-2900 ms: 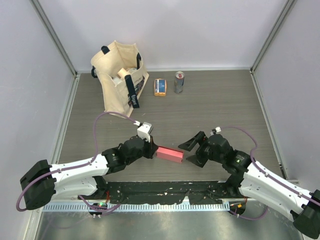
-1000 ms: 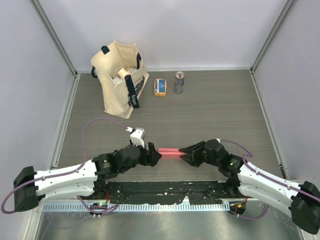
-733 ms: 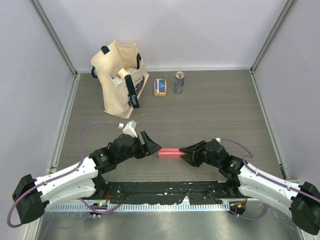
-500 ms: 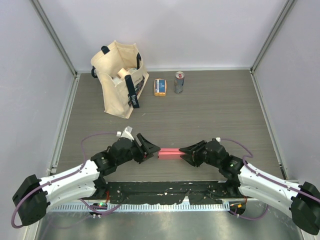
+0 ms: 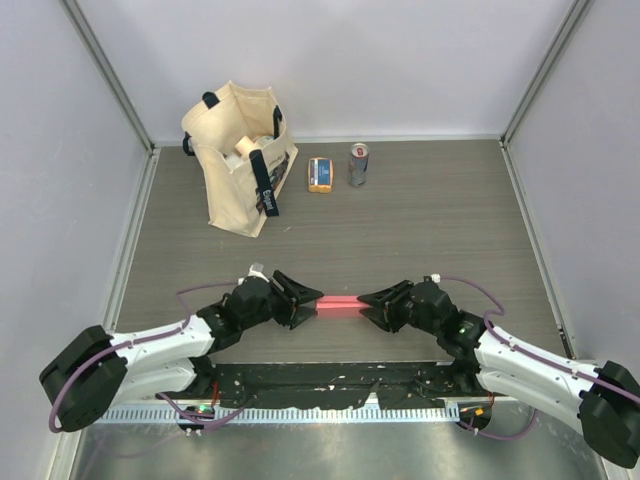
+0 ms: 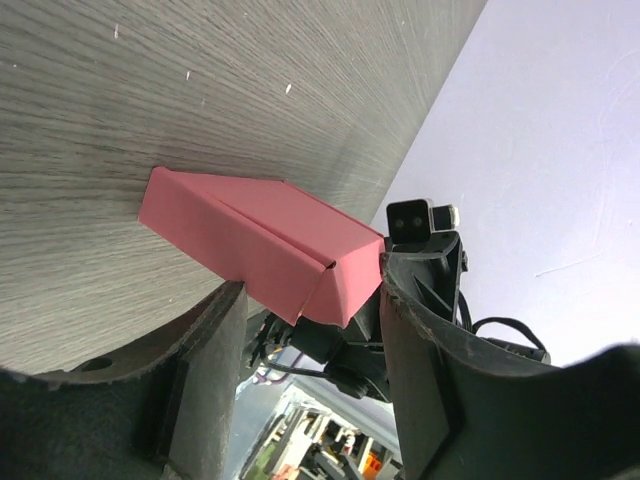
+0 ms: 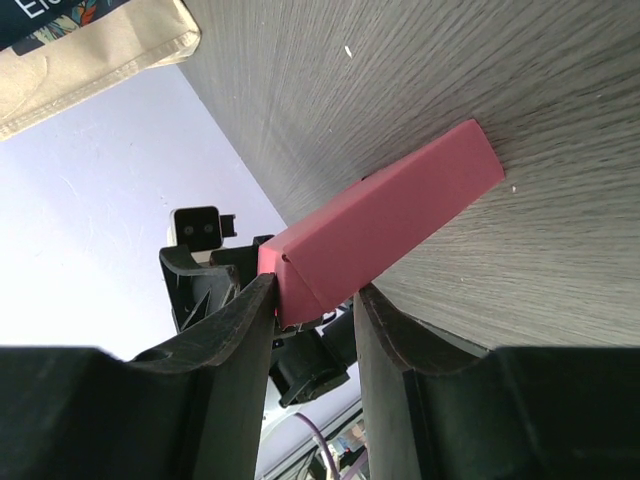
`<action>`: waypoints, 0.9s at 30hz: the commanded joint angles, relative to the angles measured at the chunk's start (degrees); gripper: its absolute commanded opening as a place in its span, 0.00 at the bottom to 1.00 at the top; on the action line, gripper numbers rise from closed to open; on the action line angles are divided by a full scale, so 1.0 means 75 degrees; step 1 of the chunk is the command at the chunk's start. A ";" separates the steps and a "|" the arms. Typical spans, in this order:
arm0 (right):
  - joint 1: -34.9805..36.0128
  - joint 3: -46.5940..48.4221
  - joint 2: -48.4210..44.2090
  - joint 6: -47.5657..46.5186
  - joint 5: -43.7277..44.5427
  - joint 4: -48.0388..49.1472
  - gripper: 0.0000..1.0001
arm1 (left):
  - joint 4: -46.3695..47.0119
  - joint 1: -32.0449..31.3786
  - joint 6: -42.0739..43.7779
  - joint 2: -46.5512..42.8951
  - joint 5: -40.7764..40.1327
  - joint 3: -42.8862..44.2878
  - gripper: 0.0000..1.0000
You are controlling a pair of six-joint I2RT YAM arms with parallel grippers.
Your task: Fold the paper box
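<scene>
Paper box (image 5: 340,303) in right pincer (image 5: 366,305)

Matt pink paper box (image 5: 338,303), grey wood-grain table (image 5: 430,220), beige cloth tote bag (image 5: 232,160), shiny metal can (image 5: 358,165).

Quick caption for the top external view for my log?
Left end effector and right end effector bracket opposite ends of the pink paper box on the wood-grain table.

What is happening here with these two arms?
Two robot arms are working on a pink box near the front of the table. The right pincer grips one end of it. The left pincer sits around the other end, but it is unclear whether it has clamped.
</scene>
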 commanded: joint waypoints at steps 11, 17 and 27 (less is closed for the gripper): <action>0.0024 -0.0232 0.0094 -0.0201 0.0245 -0.0249 0.41 | 0.1231 0.0046 -0.0453 0.0348 0.0039 -0.0363 0.38; 0.0013 -0.0395 -0.0081 -0.1781 0.0374 0.0463 0.49 | 0.0691 0.0046 -0.0019 -0.0320 -0.0536 -0.0773 0.27; -0.0046 0.0154 -0.0809 -0.4816 -0.0057 0.0184 0.81 | 0.0973 0.0046 0.0485 0.0112 -0.0349 -0.0692 0.24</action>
